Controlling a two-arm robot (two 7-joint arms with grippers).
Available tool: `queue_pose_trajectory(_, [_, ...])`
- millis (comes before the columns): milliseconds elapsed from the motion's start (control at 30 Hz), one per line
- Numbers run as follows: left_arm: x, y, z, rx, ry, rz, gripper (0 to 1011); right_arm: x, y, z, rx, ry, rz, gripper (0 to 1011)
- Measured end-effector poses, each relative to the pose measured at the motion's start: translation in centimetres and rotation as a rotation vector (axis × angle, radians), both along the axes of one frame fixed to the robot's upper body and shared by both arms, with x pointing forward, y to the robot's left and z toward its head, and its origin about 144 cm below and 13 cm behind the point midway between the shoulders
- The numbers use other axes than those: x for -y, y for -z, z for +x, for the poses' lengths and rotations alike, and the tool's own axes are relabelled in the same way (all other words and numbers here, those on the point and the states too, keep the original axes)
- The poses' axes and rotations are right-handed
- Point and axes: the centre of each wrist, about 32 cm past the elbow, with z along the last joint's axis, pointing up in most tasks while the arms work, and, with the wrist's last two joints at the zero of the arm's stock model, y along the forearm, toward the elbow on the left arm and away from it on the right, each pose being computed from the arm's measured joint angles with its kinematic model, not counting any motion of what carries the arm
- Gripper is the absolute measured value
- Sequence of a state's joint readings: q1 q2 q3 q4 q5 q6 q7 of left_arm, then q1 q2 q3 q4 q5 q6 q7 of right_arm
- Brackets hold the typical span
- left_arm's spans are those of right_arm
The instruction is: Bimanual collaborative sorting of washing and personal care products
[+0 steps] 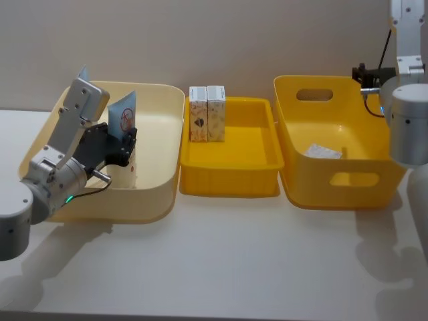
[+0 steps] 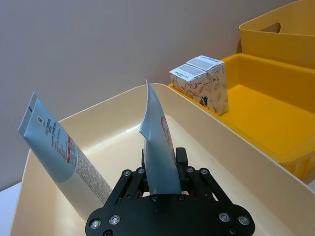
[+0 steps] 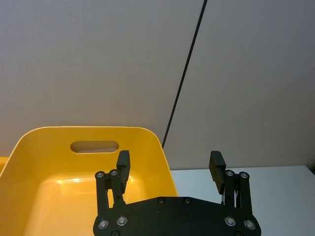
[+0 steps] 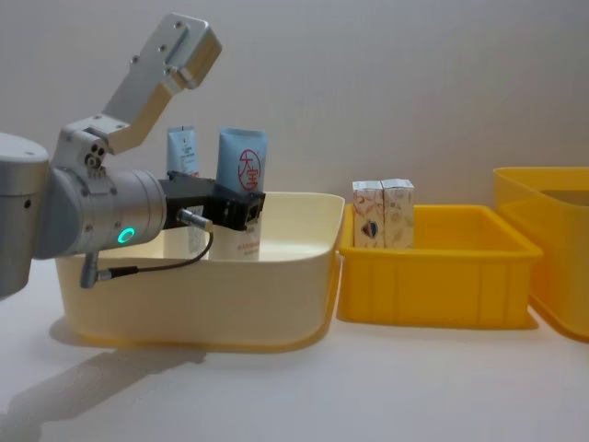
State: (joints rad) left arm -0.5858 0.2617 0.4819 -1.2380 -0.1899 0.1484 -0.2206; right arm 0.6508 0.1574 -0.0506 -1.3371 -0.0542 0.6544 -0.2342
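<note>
Left end effector (image 2: 162, 160) around red-logo tube (image 2: 158, 129)

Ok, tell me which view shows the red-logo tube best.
The chest view: the red-logo tube faces the camera, logo plain, upright in the cream bin with the left gripper shut on it. The head view shows it smaller from above; the left wrist view sees it nearly edge-on.
</note>
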Motion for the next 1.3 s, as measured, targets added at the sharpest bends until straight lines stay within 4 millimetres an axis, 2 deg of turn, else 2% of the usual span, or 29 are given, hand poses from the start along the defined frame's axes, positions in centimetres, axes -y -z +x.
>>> queue_pose_trajectory(1300, [-0.24, -0.12, -0.14, 0.002, 0.008, -0.003, 278, 0.00, 0.00, 0.00, 0.000, 0.000, 0.000, 1001])
